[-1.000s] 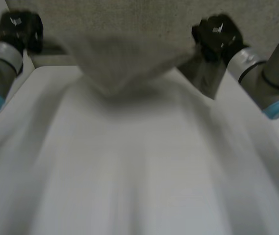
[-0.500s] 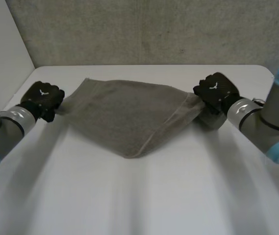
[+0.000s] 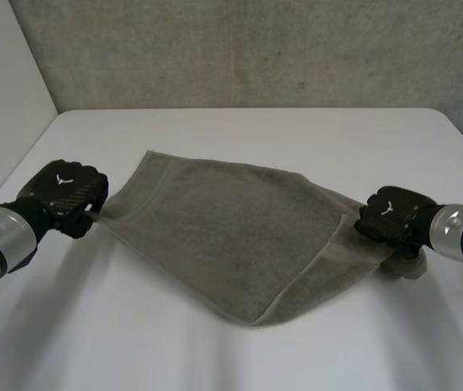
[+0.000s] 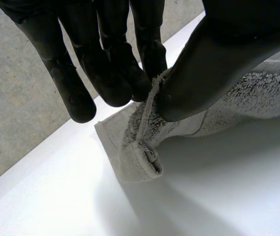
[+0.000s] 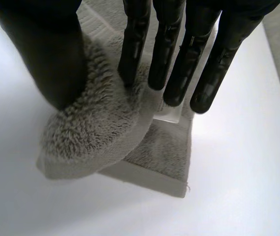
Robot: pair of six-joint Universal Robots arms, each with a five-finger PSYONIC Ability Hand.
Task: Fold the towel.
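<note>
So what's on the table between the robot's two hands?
The towel spans it in the head view, the left hand and right hand each pinching a corner.

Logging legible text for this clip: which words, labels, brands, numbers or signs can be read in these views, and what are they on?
No readable words or numbers in any view.
On the back of the left hand: a small white emblem, a sign and not letters.
On the back of the right hand: a similar white emblem, too small to make out.
On the towel: no print that can be read.
</note>
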